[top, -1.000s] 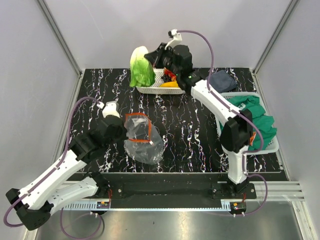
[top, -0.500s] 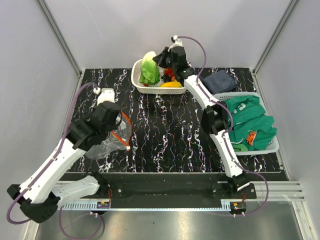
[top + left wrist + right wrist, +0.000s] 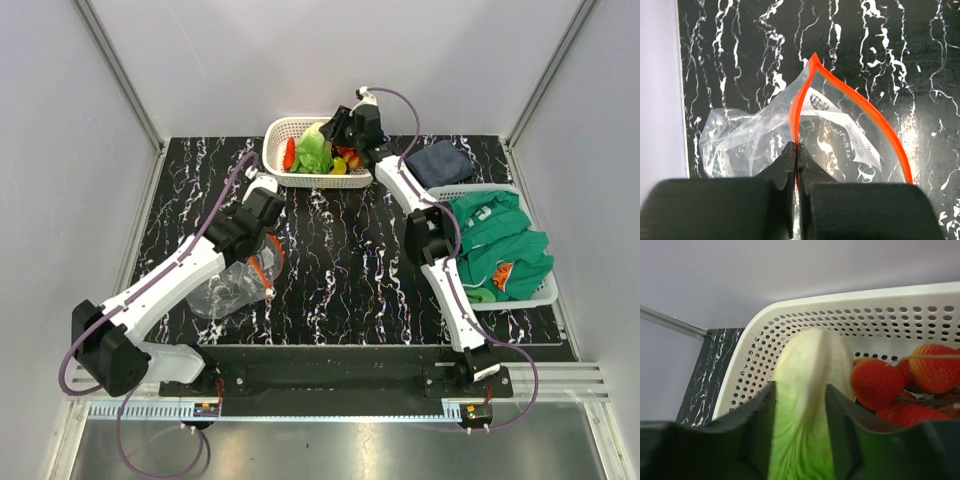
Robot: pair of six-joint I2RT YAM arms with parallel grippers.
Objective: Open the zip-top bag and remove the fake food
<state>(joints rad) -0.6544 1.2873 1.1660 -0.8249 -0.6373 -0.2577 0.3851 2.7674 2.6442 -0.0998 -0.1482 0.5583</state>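
Looks down from high behind onto the table [image 3: 340,260], white basket [image 3: 300,181] at the far edge; peers close into that same basket from the right wrist; faces slantwise down, close, at the zip-top bag [image 3: 222,297], well short of the basket, from the left wrist.

Right claw [image 3: 801,390] first: the lettuce [image 3: 807,365] fills the gap between my fingers and runs off the near edge of the wrist view. Pressing it or just flanking it, I can't tell. The strawberries [image 3: 875,385] are cut by the right edge, and so is the white basket [image 3: 790,325]. From above, my fingertips vanish behind my own wrist, and that yellow piece [image 3: 340,167] is too small to name. Over to the left claw [image 3: 797,147]: the near side of the zip-top bag [image 3: 740,135] disappears behind my fingers, and the orange zip strip [image 3: 875,125] drops out of sight behind them.
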